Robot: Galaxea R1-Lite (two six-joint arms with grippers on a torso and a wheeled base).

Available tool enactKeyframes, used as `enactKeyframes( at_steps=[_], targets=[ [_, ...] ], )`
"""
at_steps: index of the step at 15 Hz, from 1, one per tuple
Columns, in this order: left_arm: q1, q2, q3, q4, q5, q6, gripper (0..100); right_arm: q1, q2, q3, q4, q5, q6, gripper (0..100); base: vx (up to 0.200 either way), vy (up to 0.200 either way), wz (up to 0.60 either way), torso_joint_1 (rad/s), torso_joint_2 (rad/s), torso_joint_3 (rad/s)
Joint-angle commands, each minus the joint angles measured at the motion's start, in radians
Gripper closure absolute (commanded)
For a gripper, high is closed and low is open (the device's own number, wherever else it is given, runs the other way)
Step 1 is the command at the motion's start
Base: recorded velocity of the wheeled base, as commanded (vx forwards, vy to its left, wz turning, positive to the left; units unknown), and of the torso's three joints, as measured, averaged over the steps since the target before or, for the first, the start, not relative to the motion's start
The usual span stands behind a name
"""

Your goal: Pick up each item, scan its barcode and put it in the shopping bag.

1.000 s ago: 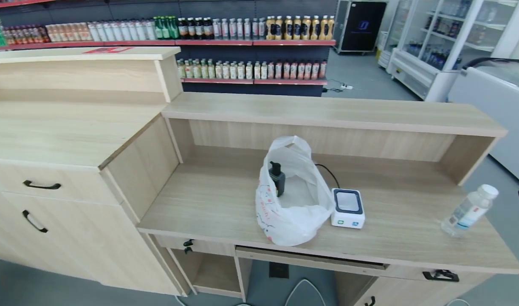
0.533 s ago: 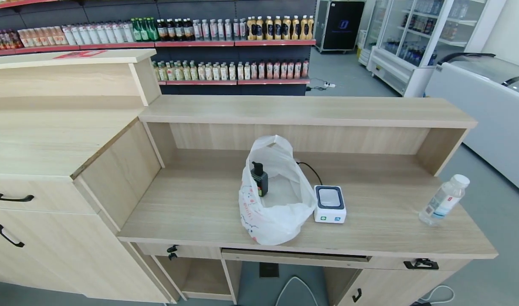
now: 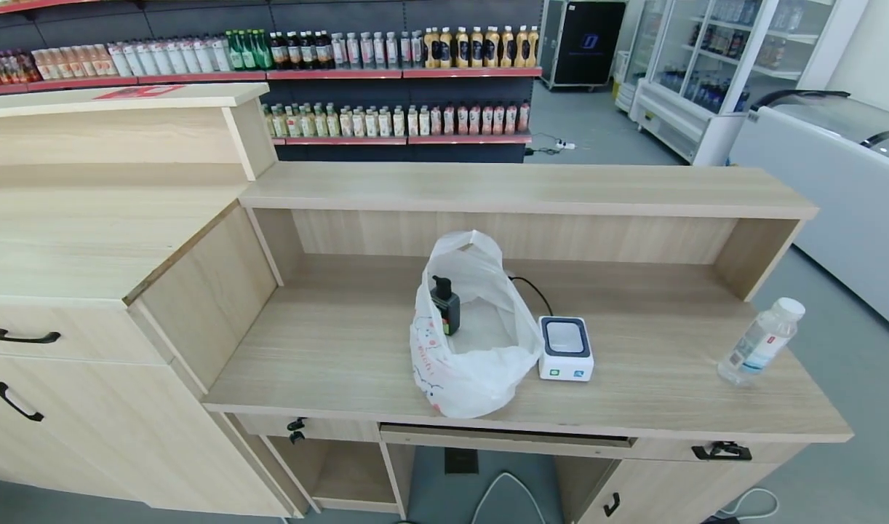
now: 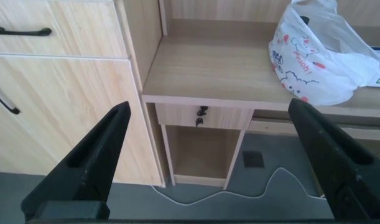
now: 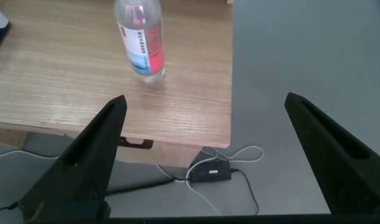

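Tabletop [image 3: 328, 356] ahead: shopping bag [image 3: 473, 371] at centre, pump bottle [image 3: 445, 307] inside, scanner [image 3: 565, 348] just beside at three o'clock. The water bottle [image 3: 761, 342] stands farther out at three, apparently unscanned. My left gripper [image 4: 208, 106] and right gripper [image 5: 205, 98] are empty, fingers [image 4: 90, 155] spread wide. Next I'd say the right one must reach and close on that bottle.

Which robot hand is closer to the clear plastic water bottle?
Right. The open right gripper hangs by the wooden counter's corner beside the clear plastic water bottle; the left gripper hangs past the white plastic shopping bag, farther off.
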Motion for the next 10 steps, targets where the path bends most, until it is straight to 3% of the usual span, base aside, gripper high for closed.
enactKeyframes(
  at_steps=[1,7,10],
  targets=[
    [0.000,0.000,0.000,0.000,0.001,0.000,0,-0.001,0.087,-0.066,0.001,0.004,0.005,0,0.000,0.000,0.00,0.000,0.00,0.000],
    [0.000,0.000,0.000,0.000,0.001,0.000,0,0.086,0.242,-0.234,-0.070,-0.077,0.011,0,0.000,0.000,0.00,0.000,0.00,0.000],
    [0.000,0.000,0.000,0.000,0.001,0.000,0,0.155,0.256,-0.234,-0.061,-0.080,0.019,0,0.000,0.000,0.00,0.000,0.00,0.000]
  ],
)
